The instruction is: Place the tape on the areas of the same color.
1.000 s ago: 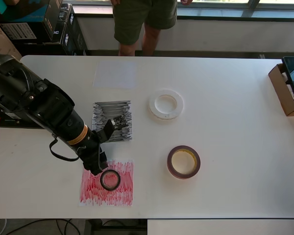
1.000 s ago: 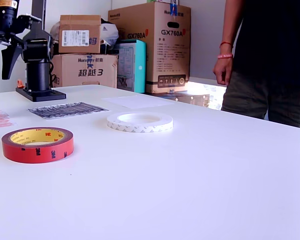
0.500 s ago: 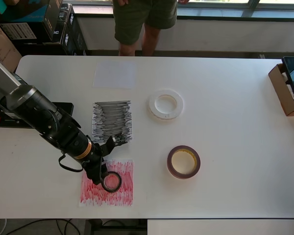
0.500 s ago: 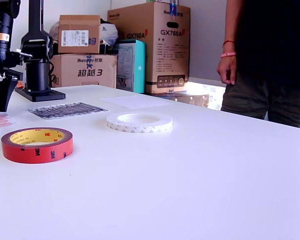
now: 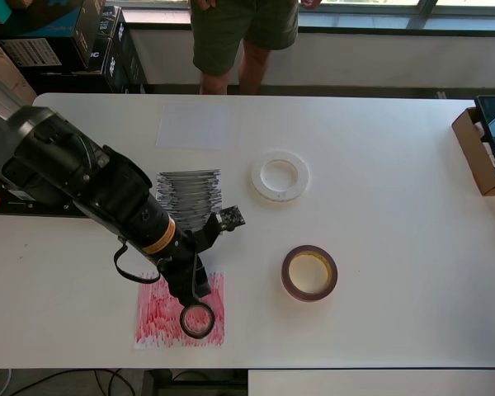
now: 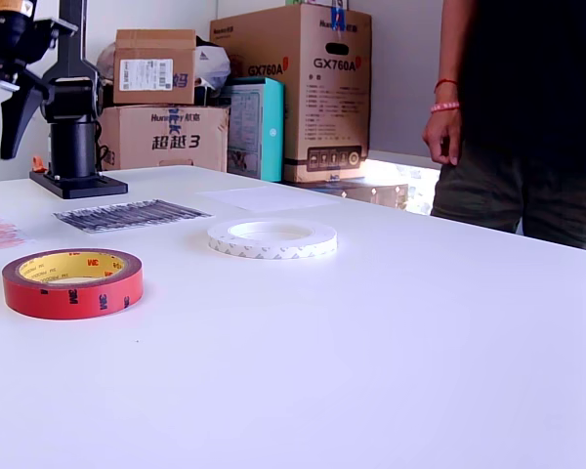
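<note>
In the exterior view the smaller carton (image 6: 166, 137) behind the arm's base reads "超越3" under a white shipping label too small to read. Further right, the tall carton (image 6: 313, 98) is printed "GX760A".

The pincer (image 5: 213, 254) is spread wide. One finger points to the overhead view's right, above the bottom corner of the black scribbled patch (image 5: 190, 194). The other finger points down over the red scribbled patch (image 5: 157, 322).

The small black roll (image 5: 184, 320) is a thin dark ring. It sits just past the lower fingertip, on the bottom edge of the red patch. The finger does not touch it.

The plain white sheet (image 5: 194, 125) lies well beyond the pincer, past the black patch, with nothing on it. A person (image 5: 239, 33) in green shorts stands at the table's (image 5: 396, 247) far edge.

To the pincer's right the wide, flat white roll (image 5: 260, 176) lies on bare tabletop. Nearer the front edge, the dark-red roll (image 5: 285, 276) with its yellowish core also lies flat on bare tabletop. Its side carries small "3M" marks in the exterior view. Both rolls are well apart from the fingers.

An open cardboard box (image 5: 478, 157) sits at the far right edge.
</note>
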